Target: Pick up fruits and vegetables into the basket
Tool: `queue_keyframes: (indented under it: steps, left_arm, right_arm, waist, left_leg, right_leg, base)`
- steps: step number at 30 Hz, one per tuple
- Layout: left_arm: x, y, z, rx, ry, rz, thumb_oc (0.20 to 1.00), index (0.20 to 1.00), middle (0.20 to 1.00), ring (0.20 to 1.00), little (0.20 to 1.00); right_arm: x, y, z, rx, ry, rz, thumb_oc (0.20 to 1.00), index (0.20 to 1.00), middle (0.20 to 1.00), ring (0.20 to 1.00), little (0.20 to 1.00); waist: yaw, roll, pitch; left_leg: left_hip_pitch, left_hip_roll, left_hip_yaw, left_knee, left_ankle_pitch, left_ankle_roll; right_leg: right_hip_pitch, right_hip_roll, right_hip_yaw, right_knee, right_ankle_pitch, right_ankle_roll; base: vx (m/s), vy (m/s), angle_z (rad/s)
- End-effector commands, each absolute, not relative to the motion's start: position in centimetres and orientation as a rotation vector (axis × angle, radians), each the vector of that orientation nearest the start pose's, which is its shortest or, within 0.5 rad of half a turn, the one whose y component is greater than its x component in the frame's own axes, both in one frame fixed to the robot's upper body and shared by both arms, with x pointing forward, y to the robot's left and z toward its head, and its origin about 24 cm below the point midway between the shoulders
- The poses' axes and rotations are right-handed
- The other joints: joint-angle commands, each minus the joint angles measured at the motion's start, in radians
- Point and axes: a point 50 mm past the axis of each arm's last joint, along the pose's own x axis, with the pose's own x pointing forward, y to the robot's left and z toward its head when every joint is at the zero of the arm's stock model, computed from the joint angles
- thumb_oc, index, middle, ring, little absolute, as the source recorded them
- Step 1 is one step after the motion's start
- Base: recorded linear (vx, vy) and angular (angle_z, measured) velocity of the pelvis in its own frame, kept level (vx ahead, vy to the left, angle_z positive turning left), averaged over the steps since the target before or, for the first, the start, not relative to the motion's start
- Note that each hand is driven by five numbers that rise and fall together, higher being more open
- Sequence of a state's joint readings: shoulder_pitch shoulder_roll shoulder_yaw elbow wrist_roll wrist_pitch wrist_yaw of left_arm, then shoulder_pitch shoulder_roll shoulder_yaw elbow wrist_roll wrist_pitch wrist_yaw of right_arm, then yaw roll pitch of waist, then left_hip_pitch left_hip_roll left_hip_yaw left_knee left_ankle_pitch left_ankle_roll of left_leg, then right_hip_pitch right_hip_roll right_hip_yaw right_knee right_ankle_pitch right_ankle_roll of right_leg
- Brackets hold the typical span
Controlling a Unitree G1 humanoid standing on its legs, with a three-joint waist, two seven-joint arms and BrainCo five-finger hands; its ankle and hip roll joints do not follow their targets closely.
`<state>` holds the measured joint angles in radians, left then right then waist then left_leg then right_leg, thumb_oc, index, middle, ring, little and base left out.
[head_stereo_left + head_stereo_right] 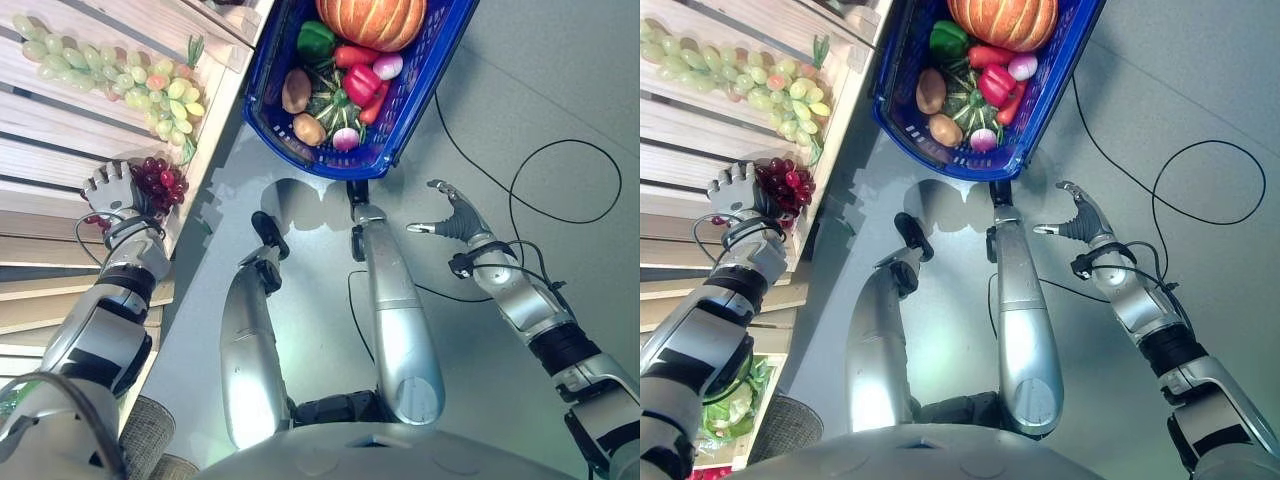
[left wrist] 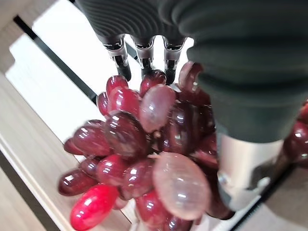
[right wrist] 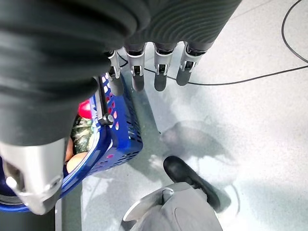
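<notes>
Two things set up the coming move: the blue basket (image 1: 420, 95) on the floor at the far side, a little right of centre, and the slatted wooden shelf (image 1: 60, 130) along the left. Already in the basket are a pumpkin (image 1: 372, 20), a green pepper (image 1: 315, 40), a red pepper (image 1: 361, 84), potatoes (image 1: 296, 90) and a radish (image 1: 346, 138). On the shelf, a long bunch of green grapes (image 1: 120, 75) lies with its length running left to right, farther off than the red grapes (image 1: 160, 180), which sit at the shelf's right edge. From there the basket lies to the right and farther away, so I judge the carry goes across and outward.

The left robot hand (image 1: 112, 188) is the nearer by far: it sits right on the red grapes, fingers spread over the far side of the bunch and thumb at the near side, not holding it. The right robot hand (image 1: 452, 215) hangs over bare floor just near of the basket's corner, fingers loosely spread, holding nothing
</notes>
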<state>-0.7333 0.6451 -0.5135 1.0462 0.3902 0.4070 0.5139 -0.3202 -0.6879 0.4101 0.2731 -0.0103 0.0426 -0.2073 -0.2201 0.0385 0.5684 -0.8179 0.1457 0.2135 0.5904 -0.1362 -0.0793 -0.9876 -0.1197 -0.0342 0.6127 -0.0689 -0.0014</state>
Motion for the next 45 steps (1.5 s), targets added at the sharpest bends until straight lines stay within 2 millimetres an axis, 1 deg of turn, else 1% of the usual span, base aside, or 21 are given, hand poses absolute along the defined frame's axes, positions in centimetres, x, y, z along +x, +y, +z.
queue_keyframes:
  steps: [1,7,10,11,18,23,27,31,34,36,38,39,40,41,43,45]
  left_arm:
    - [31.6,34.2,5.8,1.474,0.533,0.619,1.000,1.000,1.000,1.000,1.000]
    - [32.0,34.1,6.4,1.426,0.505,0.656,1.000,1.000,1.000,1.000,1.000]
    - [32.3,33.8,6.4,1.403,0.503,0.626,1.000,1.000,1.000,1.000,1.000]
    - [32.7,33.4,6.4,1.411,0.503,0.589,0.200,0.200,0.200,0.200,0.200]
    - [33.1,32.3,5.9,1.432,0.460,0.507,0.200,0.200,0.200,0.200,0.200]
    - [33.2,32.0,5.7,1.439,0.444,0.479,0.200,0.200,0.200,0.200,0.200]
    - [33.2,31.8,5.4,1.392,0.436,0.467,0.200,0.200,0.200,0.200,0.200]
    - [33.0,31.5,4.9,1.294,0.433,0.472,0.200,0.200,0.200,0.200,0.200]
    - [32.7,31.2,3.9,1.057,0.447,0.487,0.200,0.200,0.200,0.200,0.200]
    - [32.7,30.8,3.4,0.826,0.443,0.496,0.200,0.200,0.200,0.200,0.200]
    - [32.8,30.1,3.0,0.531,0.417,0.474,0.200,0.200,0.200,0.200,0.200]
    - [32.8,29.8,2.9,0.426,0.409,0.459,0.200,0.200,0.200,0.200,0.200]
    - [32.8,29.7,2.8,0.353,0.395,0.437,0.200,0.200,0.200,0.200,0.200]
    - [33.0,28.9,2.8,0.220,0.363,0.383,0.200,0.200,0.200,0.200,0.200]
    - [33.0,28.5,2.8,0.124,0.335,0.334,0.200,0.200,0.200,0.200,0.200]
    - [32.9,27.4,3.0,-0.061,0.269,0.242,0.200,0.200,0.200,0.200,0.200]
  right_arm:
    - [29.6,-21.4,5.7,-0.774,0.021,0.081,1.000,1.000,1.000,1.000,1.000]
    - [29.7,-21.4,5.6,-0.764,0.018,0.078,1.000,1.000,1.000,1.000,1.000]
    - [29.8,-21.3,5.6,-0.758,0.019,0.079,1.000,1.000,1.000,1.000,1.000]
    - [29.8,-21.2,5.6,-0.752,0.018,0.082,1.000,1.000,1.000,1.000,1.000]
    - [29.9,-21.3,5.7,-0.753,0.009,0.085,1.000,1.000,1.000,1.000,1.000]
    - [29.9,-21.3,5.8,-0.755,0.001,0.079,1.000,1.000,1.000,1.000,1.000]
    - [29.8,-21.4,5.6,-0.751,0.005,0.076,1.000,1.000,1.000,1.000,1.000]
    - [29.6,-21.4,5.4,-0.749,0.006,0.075,1.000,1.000,1.000,1.000,1.000]
    - [29.4,-21.4,5.1,-0.748,0.010,0.078,1.000,1.000,1.000,1.000,1.000]
    - [29.3,-21.3,4.9,-0.745,0.012,0.078,1.000,1.000,1.000,1.000,1.000]
    - [29.1,-21.2,4.7,-0.742,0.017,0.077,1.000,1.000,1.000,1.000,1.000]
    - [29.1,-21.2,4.6,-0.742,0.020,0.077,1.000,1.000,1.000,1.000,1.000]
    - [29.0,-21.2,4.6,-0.741,0.024,0.076,1.000,1.000,1.000,1.000,1.000]
    - [28.9,-21.1,4.5,-0.740,0.028,0.073,1.000,1.000,1.000,1.000,1.000]
    - [28.8,-21.2,4.5,-0.740,0.034,0.069,1.000,1.000,1.000,1.000,1.000]
    - [28.6,-21.5,4.6,-0.740,0.046,0.064,1.000,1.000,1.000,1.000,1.000]
  waist:
    - [-0.003,-0.014,-0.048]
    - [-0.003,-0.021,-0.048]
    - [-0.002,-0.023,-0.048]
    - [-0.002,-0.025,-0.048]
    - [-0.002,-0.025,-0.048]
    - [-0.004,-0.025,-0.048]
    - [-0.002,-0.026,-0.048]
    - [0.000,-0.027,-0.048]
    - [0.005,-0.029,-0.048]
    - [0.011,-0.030,-0.048]
    - [0.017,-0.030,-0.048]
    - [0.020,-0.029,-0.048]
    - [0.022,-0.029,-0.048]
    - [0.027,-0.027,-0.048]
    - [0.032,-0.025,-0.048]
    - [0.042,-0.020,-0.048]
  left_leg:
    - [-0.064,-0.009,0.036,0.016,-0.043,0.031]
    - [-0.094,-0.007,0.032,0.025,-0.045,0.031]
    - [-0.101,-0.008,0.028,0.027,-0.046,0.032]
    - [-0.110,-0.009,0.024,0.030,-0.046,0.032]
    - [-0.102,-0.010,0.026,0.018,-0.043,0.031]
    - [-0.100,-0.008,0.030,0.017,-0.042,0.029]
    - [-0.094,-0.009,0.030,0.012,-0.040,0.029]
    - [-0.093,-0.010,0.028,0.011,-0.039,0.029]
    - [-0.083,-0.012,0.024,0.007,-0.037,0.031]
    - [-0.076,-0.015,0.020,0.005,-0.035,0.034]
    - [-0.066,-0.017,0.014,0.003,-0.035,0.036]
    - [-0.062,-0.019,0.011,0.003,-0.036,0.039]
    - [-0.058,-0.020,0.009,0.004,-0.036,0.039]
    - [-0.046,-0.022,0.008,-0.001,-0.036,0.041]
    - [-0.033,-0.025,0.007,-0.004,-0.036,0.043]
    - [-0.009,-0.029,0.006,-0.010,-0.035,0.048]
  right_leg:
    - [-0.011,0.008,-0.034,0.026,-0.086,0.061]
    - [-0.037,0.010,-0.034,0.029,-0.083,0.060]
    - [-0.043,0.011,-0.034,0.030,-0.081,0.060]
    - [-0.049,0.013,-0.035,0.031,-0.079,0.061]
    - [-0.044,0.009,-0.038,0.021,-0.074,0.063]
    - [-0.044,0.007,-0.038,0.017,-0.071,0.063]
    - [-0.038,0.006,-0.039,0.014,-0.071,0.064]
    - [-0.036,0.006,-0.041,0.014,-0.072,0.063]
    - [-0.024,0.007,-0.043,0.015,-0.075,0.063]
    - [-0.016,0.008,-0.045,0.017,-0.080,0.061]
    - [-0.005,0.007,-0.048,0.022,-0.086,0.061]
    - [0.000,0.007,-0.050,0.026,-0.090,0.061]
    - [0.004,0.006,-0.050,0.028,-0.093,0.061]
    - [0.016,0.003,-0.054,0.027,-0.095,0.061]
    - [0.029,0.001,-0.058,0.026,-0.098,0.062]
    - [0.051,-0.003,-0.063,0.026,-0.099,0.063]
  base:
    - [-0.01,0.016,-0.03]
    - [0.00,0.002,-0.01]
    - [0.00,0.000,0.00]
    - [-0.01,-0.031,0.00]
    - [0.00,0.003,0.03]
    - [0.00,0.003,-0.01]
    - [0.00,0.000,0.02]
    - [0.00,0.000,0.00]
    - [0.00,0.000,0.00]
    - [0.00,0.000,0.00]
    - [0.00,0.000,0.00]
    - [0.00,0.002,0.04]
    - [0.00,0.006,0.06]
    - [0.00,0.007,0.05]
    - [0.00,0.009,0.04]
    - [0.01,0.016,0.03]
